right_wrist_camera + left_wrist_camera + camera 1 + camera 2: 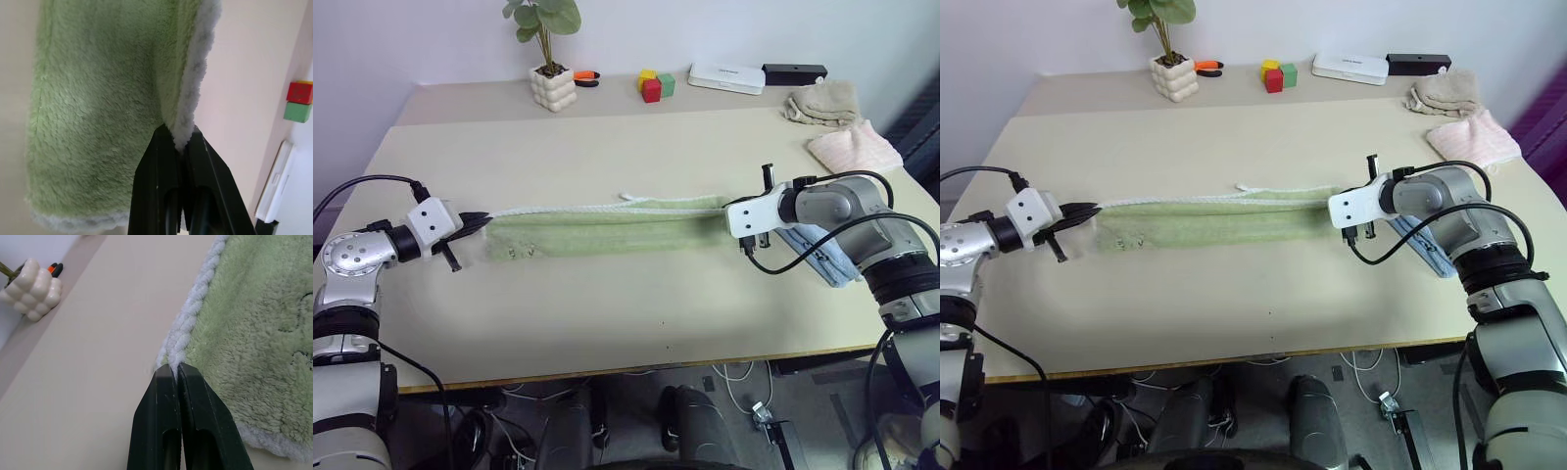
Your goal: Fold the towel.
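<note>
We see the left gripper [177, 369] with its smooth black wedge-shaped jaws pressed together on the twisted white cord edging at the left end of the towel [607, 233]. The right gripper [180, 139] has its jaws pinched tight the same way on the fluffy white border at the towel's right end. Between the two, the towel runs as a long narrow band of light green terry, plush and looped, doubled over lengthwise, with its white stitched edge along the far side and a small loop of cord sticking up near the middle. A faint dark printed mark sits near its left end. It lies across the middle of the desk [607, 323], a smooth pale beige top with a straight near edge.

Just right of the right gripper we see a light blue cloth [822, 253], partly hidden under the arm. Farther off on the right lie a pale pink ribbed cloth [854, 147] and a crumpled beige cloth [822, 102]. Along the far edge stand a knobbly white pot [553, 87] with a round-leaved plant, three coloured cubes [656, 85], a flat white box [727, 76] and a black bar [794, 72].
</note>
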